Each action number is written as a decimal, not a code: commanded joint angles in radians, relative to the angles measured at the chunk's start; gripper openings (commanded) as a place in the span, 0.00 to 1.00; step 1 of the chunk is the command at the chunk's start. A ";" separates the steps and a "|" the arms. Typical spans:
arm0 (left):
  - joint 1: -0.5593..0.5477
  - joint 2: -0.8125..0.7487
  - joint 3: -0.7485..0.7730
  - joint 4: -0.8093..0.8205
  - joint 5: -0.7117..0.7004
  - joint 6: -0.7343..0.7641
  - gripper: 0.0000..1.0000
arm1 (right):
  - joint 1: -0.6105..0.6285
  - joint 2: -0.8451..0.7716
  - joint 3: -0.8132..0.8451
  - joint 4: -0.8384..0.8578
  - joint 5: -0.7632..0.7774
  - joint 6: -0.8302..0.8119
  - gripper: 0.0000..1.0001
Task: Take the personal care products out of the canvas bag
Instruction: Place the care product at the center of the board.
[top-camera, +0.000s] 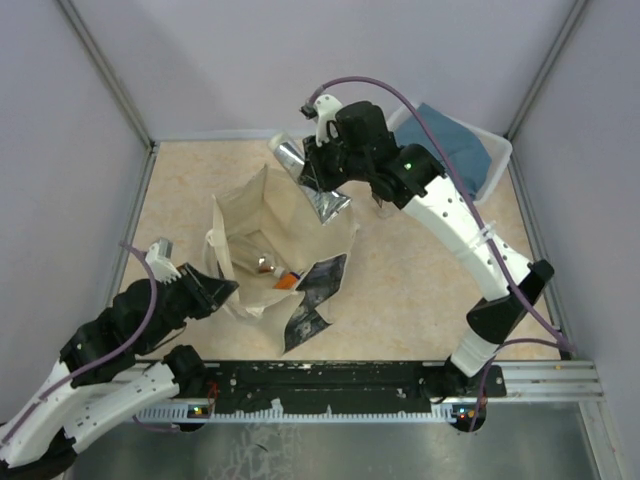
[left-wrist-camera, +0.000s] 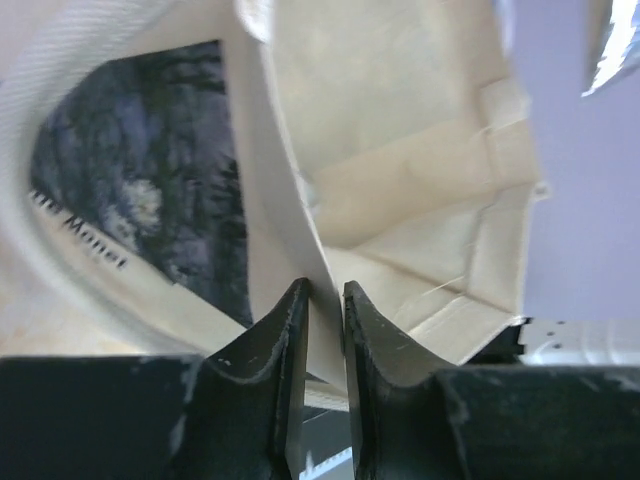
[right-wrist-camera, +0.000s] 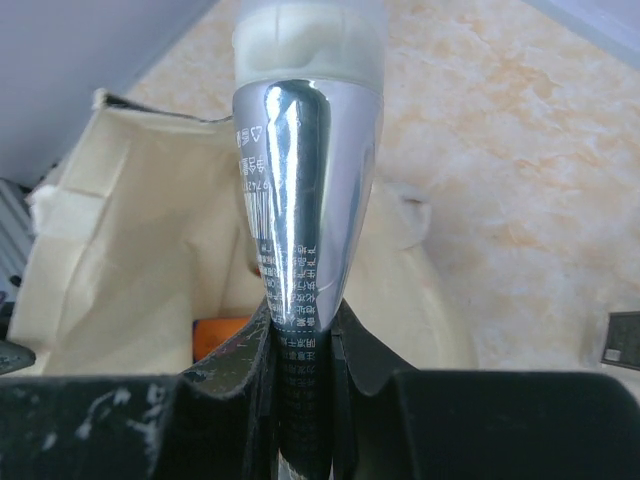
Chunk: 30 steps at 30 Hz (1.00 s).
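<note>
The cream canvas bag (top-camera: 262, 215) stands open in the middle of the table, its dark printed panel (top-camera: 318, 285) toward the front. My left gripper (top-camera: 222, 289) is slightly open at the bag's near-left rim. In the left wrist view the cloth wall (left-wrist-camera: 290, 220) runs between its fingers (left-wrist-camera: 325, 295), with the printed panel (left-wrist-camera: 150, 200) to the left. My right gripper (top-camera: 318, 172) hangs above the bag's far rim, shut on the middle of a shiny silver tube (top-camera: 300, 165) with a pale cap (right-wrist-camera: 308, 40). Inside the bag lie an orange product (top-camera: 287, 281) and a grey-capped one (top-camera: 263, 264).
A white basket (top-camera: 497, 152) holding a blue folded cloth (top-camera: 450, 135) stands at the back right corner. Grey walls close in the table on three sides. A small dark flat item (right-wrist-camera: 625, 342) lies on the table at the right edge of the right wrist view.
</note>
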 joint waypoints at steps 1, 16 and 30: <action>0.000 0.042 0.066 0.230 0.063 0.103 0.27 | 0.003 -0.118 -0.040 0.226 -0.106 0.100 0.00; 0.001 0.133 0.075 0.636 0.143 0.266 0.65 | 0.003 -0.285 -0.297 0.625 -0.164 0.303 0.00; 0.001 0.228 -0.056 1.068 0.194 0.449 0.77 | 0.004 -0.314 -0.409 0.911 -0.303 0.460 0.00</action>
